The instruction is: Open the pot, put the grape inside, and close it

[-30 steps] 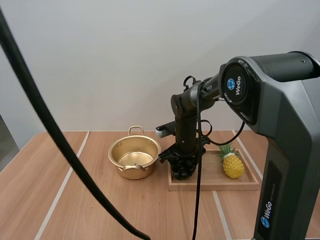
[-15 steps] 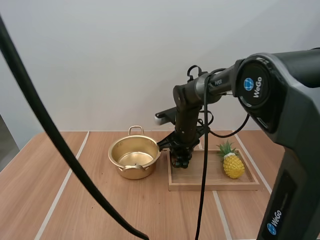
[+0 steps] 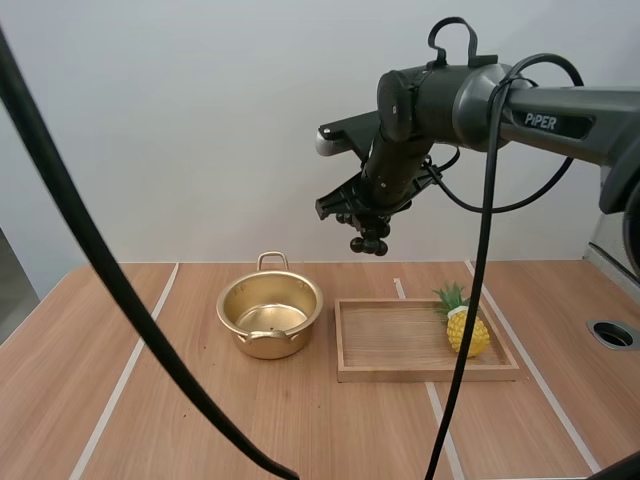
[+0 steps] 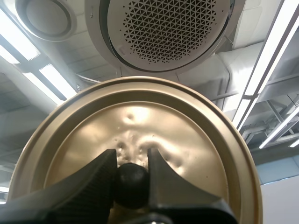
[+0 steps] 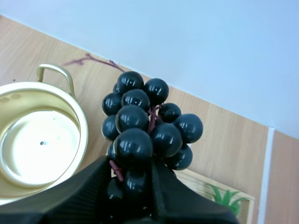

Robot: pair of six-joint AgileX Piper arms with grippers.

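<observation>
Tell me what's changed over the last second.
The right tool, shut on the bunch of dark grapes, lifted it off the wooden tray to high above the table. The lidless gold metal pot, the tray and the yellow toy pineapple stayed put.

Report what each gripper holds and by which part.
The left gripper pinches the pot lid by its black knob. The right gripper holds the bunch of grapes by its upper end; the bunch hangs below it.
</observation>
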